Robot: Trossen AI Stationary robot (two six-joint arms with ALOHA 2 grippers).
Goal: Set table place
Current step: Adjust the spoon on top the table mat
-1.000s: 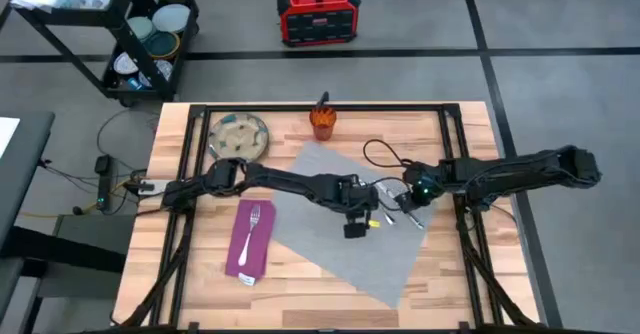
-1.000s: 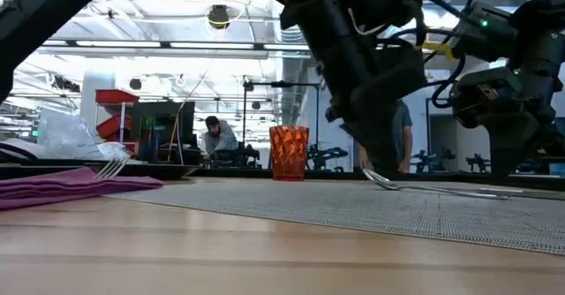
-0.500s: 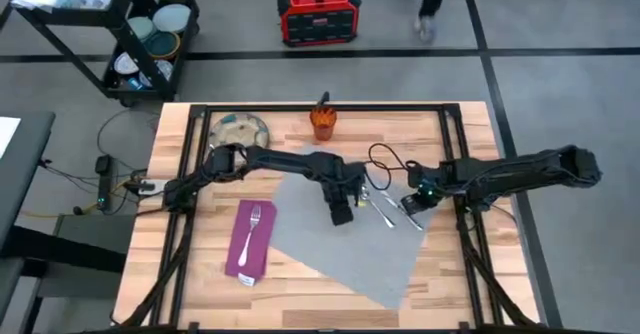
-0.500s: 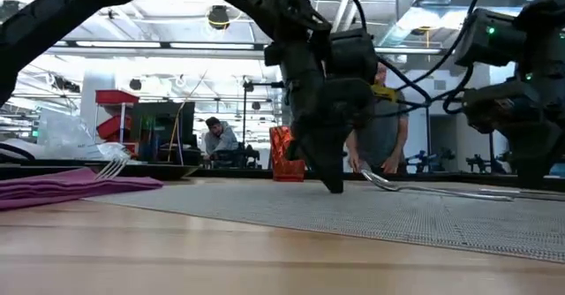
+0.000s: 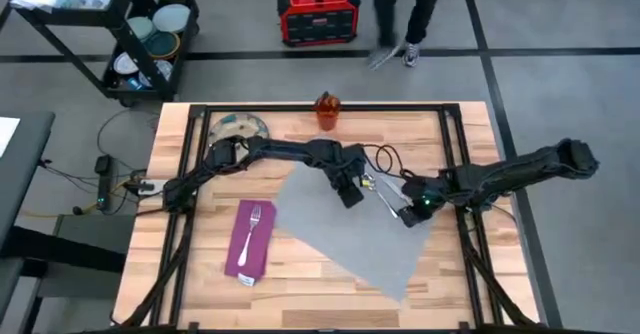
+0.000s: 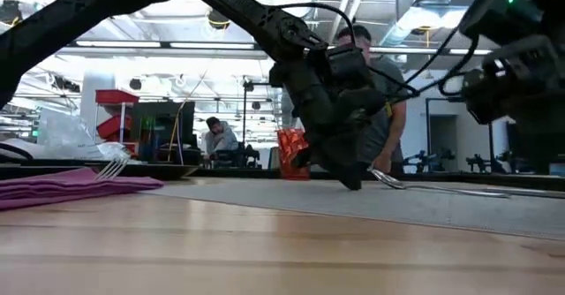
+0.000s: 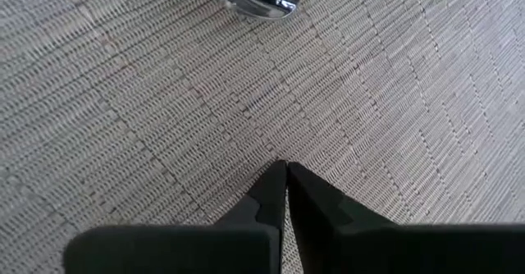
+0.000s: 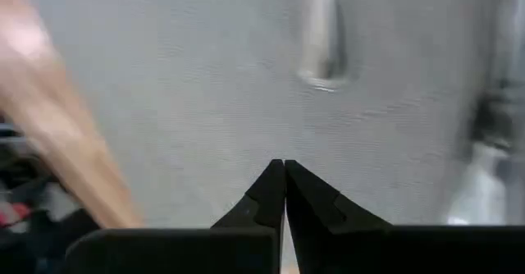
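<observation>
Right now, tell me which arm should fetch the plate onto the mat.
Left. The plate sits at the table's far left corner beside the left arm; the left gripper is shut and empty over the mat. The right gripper is farther away.

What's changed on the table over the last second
The left gripper has shifted slightly toward the far edge of the grey mat; the right gripper stayed about where it was at the mat's right edge. Both are shut and empty. The mat looks slightly shifted. A person has walked up behind the table. The fork on the napkin stayed put.
</observation>
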